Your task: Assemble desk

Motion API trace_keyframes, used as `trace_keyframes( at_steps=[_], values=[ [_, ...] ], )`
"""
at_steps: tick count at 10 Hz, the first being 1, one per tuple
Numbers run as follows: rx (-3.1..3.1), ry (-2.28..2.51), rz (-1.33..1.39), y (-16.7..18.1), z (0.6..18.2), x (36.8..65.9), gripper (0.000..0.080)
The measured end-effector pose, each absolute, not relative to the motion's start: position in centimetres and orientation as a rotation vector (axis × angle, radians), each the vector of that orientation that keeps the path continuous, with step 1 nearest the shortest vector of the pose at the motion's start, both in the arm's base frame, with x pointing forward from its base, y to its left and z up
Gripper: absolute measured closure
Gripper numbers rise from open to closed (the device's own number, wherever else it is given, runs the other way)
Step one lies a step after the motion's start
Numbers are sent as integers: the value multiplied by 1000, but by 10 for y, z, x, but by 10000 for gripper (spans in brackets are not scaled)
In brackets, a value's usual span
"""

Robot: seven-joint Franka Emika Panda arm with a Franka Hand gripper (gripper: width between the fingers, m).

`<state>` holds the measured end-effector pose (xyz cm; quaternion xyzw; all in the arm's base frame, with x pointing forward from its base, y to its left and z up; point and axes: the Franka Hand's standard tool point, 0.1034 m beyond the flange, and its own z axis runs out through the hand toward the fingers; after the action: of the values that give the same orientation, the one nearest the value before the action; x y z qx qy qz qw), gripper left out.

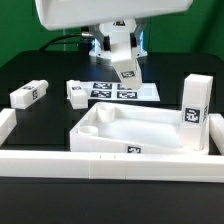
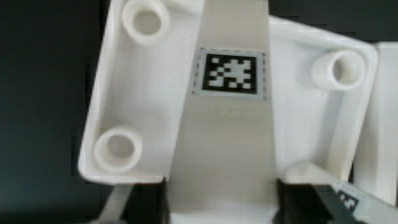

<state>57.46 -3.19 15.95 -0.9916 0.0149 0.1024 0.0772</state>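
Note:
My gripper (image 1: 126, 60) hangs above the back of the table, shut on a short square white leg (image 1: 129, 69) with a black-and-white tag. In the wrist view that leg (image 2: 228, 110) runs out from between the dark fingers (image 2: 183, 203), tag facing the camera. The desk top (image 2: 125, 85) lies below it, three round corner sockets showing. In the exterior view the tray-like desk top (image 1: 150, 140) rests at the front middle. One leg (image 1: 195, 102) stands upright at its right corner. Two loose legs (image 1: 28, 94) (image 1: 77, 92) lie on the exterior view's left.
The marker board (image 1: 140, 92) lies flat behind the desk top, below the gripper. Long white border rails (image 1: 100, 164) run along the front, with another rail (image 1: 5, 124) on the exterior view's left.

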Motion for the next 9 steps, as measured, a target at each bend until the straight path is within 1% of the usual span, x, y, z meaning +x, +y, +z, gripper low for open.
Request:
trace_keyframes(
  at_steps=[1,2,3,4,7,9],
  values=[
    [-2991,-6,257,-35,168,578,515],
    [-3035,-61,125,-36,175,594,515],
    [-3056,-13,-21,-26,177,597,515],
    [-3053,-32,-57,-26,173,590,515],
    [-3053,-27,-49,-28,172,590,515],
    [-3080,-154,-132,-49,175,597,515]
  ],
)
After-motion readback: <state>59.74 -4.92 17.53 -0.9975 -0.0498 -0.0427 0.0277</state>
